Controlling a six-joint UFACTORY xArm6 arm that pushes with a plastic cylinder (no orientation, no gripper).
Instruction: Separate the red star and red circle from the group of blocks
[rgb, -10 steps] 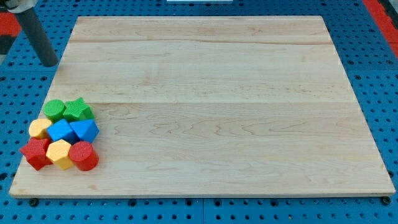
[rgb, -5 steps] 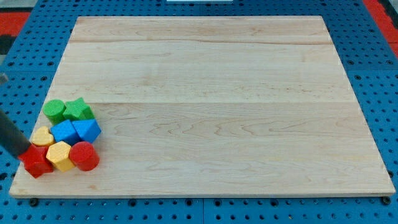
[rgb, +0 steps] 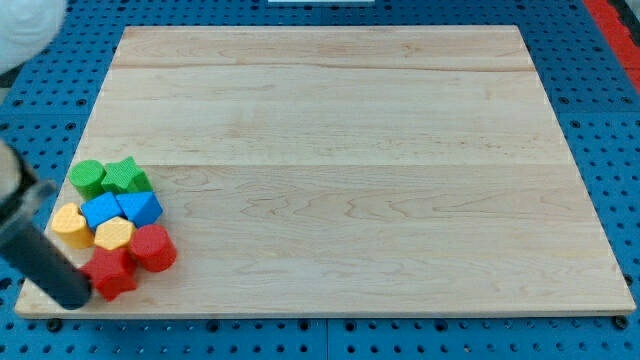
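Observation:
The red star (rgb: 112, 272) lies near the board's bottom left corner, just below the yellow blocks. The red circle (rgb: 153, 248) sits to its upper right, touching it. My tip (rgb: 72, 298) is at the red star's left side, against it, with the dark rod slanting up to the view's left. Above them are a yellow heart (rgb: 68, 225), a yellow hexagon (rgb: 114, 234), two blue blocks (rgb: 100, 211) (rgb: 141, 207), a green circle (rgb: 88, 177) and a green star (rgb: 126, 176), all packed together.
The wooden board (rgb: 340, 150) lies on a blue pegboard (rgb: 610, 120). The board's left edge and bottom edge are close to the red star and my tip.
My tip swept from the board's top left down to its bottom left. The red star slid right and down, and the red circle and yellow hexagon shifted right.

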